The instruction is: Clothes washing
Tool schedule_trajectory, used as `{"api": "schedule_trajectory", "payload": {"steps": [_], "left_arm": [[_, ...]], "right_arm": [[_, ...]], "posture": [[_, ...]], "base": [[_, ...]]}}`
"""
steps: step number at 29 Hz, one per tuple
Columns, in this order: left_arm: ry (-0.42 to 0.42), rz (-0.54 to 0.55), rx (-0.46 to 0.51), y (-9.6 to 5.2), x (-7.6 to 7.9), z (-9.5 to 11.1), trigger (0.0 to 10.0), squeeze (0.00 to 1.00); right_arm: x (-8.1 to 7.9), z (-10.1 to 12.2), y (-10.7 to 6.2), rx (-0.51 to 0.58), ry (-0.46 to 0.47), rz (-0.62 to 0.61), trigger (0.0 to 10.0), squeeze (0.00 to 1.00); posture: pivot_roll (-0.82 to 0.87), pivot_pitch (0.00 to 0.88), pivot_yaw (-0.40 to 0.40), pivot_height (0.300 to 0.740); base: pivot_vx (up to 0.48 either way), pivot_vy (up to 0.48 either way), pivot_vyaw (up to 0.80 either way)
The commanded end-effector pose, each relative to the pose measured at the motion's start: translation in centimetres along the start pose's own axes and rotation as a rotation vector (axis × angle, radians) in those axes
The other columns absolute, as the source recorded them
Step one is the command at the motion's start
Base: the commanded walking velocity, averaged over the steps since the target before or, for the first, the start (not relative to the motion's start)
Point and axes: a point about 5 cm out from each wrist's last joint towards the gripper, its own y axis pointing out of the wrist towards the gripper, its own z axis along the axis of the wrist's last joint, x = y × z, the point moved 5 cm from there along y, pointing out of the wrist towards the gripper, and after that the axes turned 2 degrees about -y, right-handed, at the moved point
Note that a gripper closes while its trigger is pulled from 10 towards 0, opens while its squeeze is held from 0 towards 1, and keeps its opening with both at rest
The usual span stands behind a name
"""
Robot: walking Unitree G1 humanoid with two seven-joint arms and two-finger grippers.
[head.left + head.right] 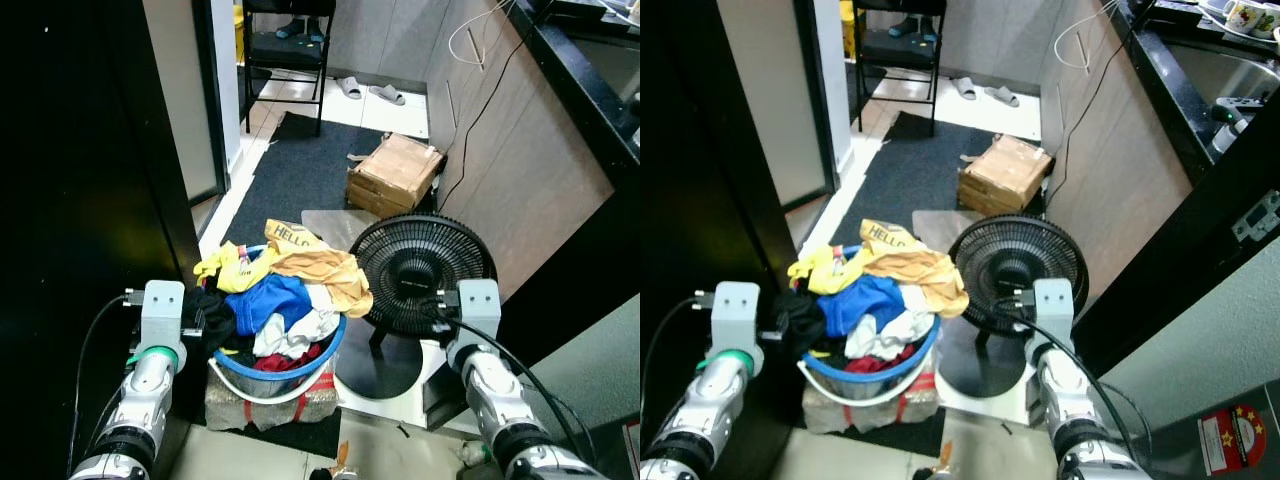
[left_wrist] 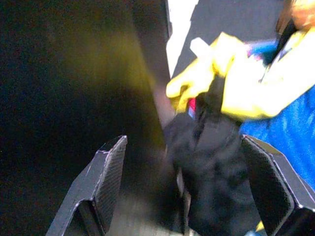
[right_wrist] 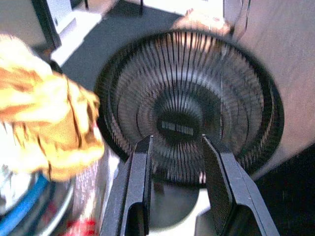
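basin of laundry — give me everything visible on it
The basin is round, with a blue rim and a shiny metal-looking wall, heaped above the rim with mixed clothes: yellow, blue, white, red, black and an orange piece spilling toward the black fan. It sits upright on a wrapped grey block. The left gripper, open, faces the black garment.

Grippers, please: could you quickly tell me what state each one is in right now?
Left gripper: open, holding nothing, its fingers either side of a black garment in the basin.
Right gripper: open, empty, in front of the fan.
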Motion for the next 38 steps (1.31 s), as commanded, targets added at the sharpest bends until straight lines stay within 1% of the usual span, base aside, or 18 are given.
{"api": "schedule_trajectory", "payload": {"steps": [1, 2, 4, 5, 6, 7, 10, 11, 13, 14, 15, 16, 18, 24, 27, 30, 32, 38], "left_arm": [[-0.003, -0.008, -0.036, -0.3, 0.1, -1.0, 10.0, 0.00], [-0.003, -0.031, 0.013, -0.2, 0.6, 0.5, 10.0, 0.00], [-0.003, -0.031, 0.013, -0.2, 0.6, 0.5, 10.0, 0.00], [-0.007, -0.148, 0.078, -0.5, 3.2, 3.2, 10.0, 0.00], [-0.007, -0.148, 0.078, -0.5, 3.2, 3.2, 10.0, 0.00], [0.002, -0.306, 0.104, -1.6, 6.8, 5.3, 10.0, 0.00], [0.002, -0.306, 0.104, -1.6, 6.8, 5.3, 10.0, 0.00], [-0.016, -0.401, 0.136, -2.7, 10.2, 7.4, 10.0, 0.00], [-0.016, -0.401, 0.136, -2.7, 10.2, 7.4, 10.0, 0.00], [-0.036, -0.444, 0.153, -3.3, 12.4, 8.7, 10.0, 0.00], [-0.051, -0.430, 0.161, -3.0, 13.2, 9.4, 10.0, 0.00], [-0.051, -0.430, 0.161, -3.0, 13.2, 9.4, 10.0, 0.00], [-0.056, -0.379, 0.176, -2.1, 13.1, 10.1, 10.0, 0.00], [0.014, -0.331, 0.221, -1.8, 11.4, 10.8, 10.0, 0.00], [0.063, -0.280, 0.190, -1.8, 8.7, 9.8, 10.0, 0.00], [0.063, -0.280, 0.190, -1.8, 8.7, 9.8, 10.0, 0.00], [0.091, -0.222, 0.117, -1.9, 6.3, 7.6, 10.0, 0.00], [0.081, -0.173, 0.070, -2.3, 5.3, 6.2, 10.0, 0.00]], "right_arm": [[0.4, -0.7, -0.4, -0.019, -0.010, -0.004, 10.0, 0.00], [0.0, 1.0, 0.2, 0.036, 0.003, 0.013, 10.0, 0.00], [0.0, 1.0, 0.2, 0.036, 0.003, 0.013, 10.0, 0.00], [-1.6, 3.5, 0.9, 0.117, 0.004, 0.070, 10.0, 0.00], [-1.6, 3.5, 0.9, 0.117, 0.004, 0.070, 10.0, 0.00], [-3.7, 5.8, 1.0, 0.195, -0.002, 0.163, 10.0, 0.00], [-3.7, 5.8, 1.0, 0.195, -0.002, 0.163, 10.0, 0.00], [-6.3, 8.0, 0.6, 0.269, -0.008, 0.269, 10.0, 0.00], [-6.3, 8.0, 0.6, 0.269, -0.008, 0.269, 10.0, 0.00], [-8.4, 9.6, 0.2, 0.315, -0.004, 0.340, 10.0, 0.00], [-10.1, 10.9, 0.2, 0.342, 0.017, 0.381, 10.0, 0.00], [-10.1, 10.9, 0.2, 0.342, 0.017, 0.381, 10.0, 0.00], [-12.3, 12.5, 0.6, 0.359, 0.059, 0.396, 10.0, 0.00], [-13.4, 13.0, 0.7, 0.367, 0.015, 0.422, 10.0, 0.00], [-12.2, 12.7, 0.4, 0.364, -0.026, 0.410, 10.0, 0.00], [-12.2, 12.7, 0.4, 0.364, -0.026, 0.410, 10.0, 0.00], [-10.0, 11.2, 0.1, 0.317, -0.079, 0.378, 10.0, 0.00], [-7.0, 7.8, 1.0, 0.186, -0.151, 0.311, 10.0, 0.00]], "posture": [[0.00, 0.052, -0.031, 0.740], [0.00, 0.063, -0.030, 0.740], [0.00, 0.063, -0.030, 0.740], [0.00, 0.081, -0.029, 0.740], [0.00, 0.081, -0.029, 0.740], [0.00, 0.093, -0.028, 0.740], [0.00, 0.093, -0.028, 0.740], [0.00, 0.104, -0.023, 0.740], [0.00, 0.104, -0.023, 0.740], [-0.01, 0.114, -0.025, 0.740], [-0.01, 0.122, -0.031, 0.740], [-0.01, 0.122, -0.031, 0.740], [0.00, 0.145, -0.037, 0.740], [-0.01, 0.185, -0.041, 0.740], [-0.03, 0.224, -0.042, 0.740], [-0.03, 0.224, -0.042, 0.740], [-0.04, 0.259, -0.046, 0.740], [-0.04, 0.323, -0.049, 0.740]], "base": [[0.000, 0.000, 0.00], [0.000, 0.000, 0.00], [0.000, 0.000, 0.00], [0.000, 0.000, 0.00], [0.000, 0.000, 0.00], [0.000, 0.000, 0.00], [0.000, 0.000, 0.00], [0.000, 0.000, 0.00], [0.000, 0.000, 0.00], [0.000, 0.000, 0.00], [0.000, 0.000, 0.00], [0.000, 0.000, 0.00], [0.000, 0.000, 0.00], [0.000, 0.000, 0.00], [0.000, 0.000, 0.00], [0.000, 0.000, 0.00], [0.000, 0.000, 0.00], [0.000, 0.000, 0.00]]}}
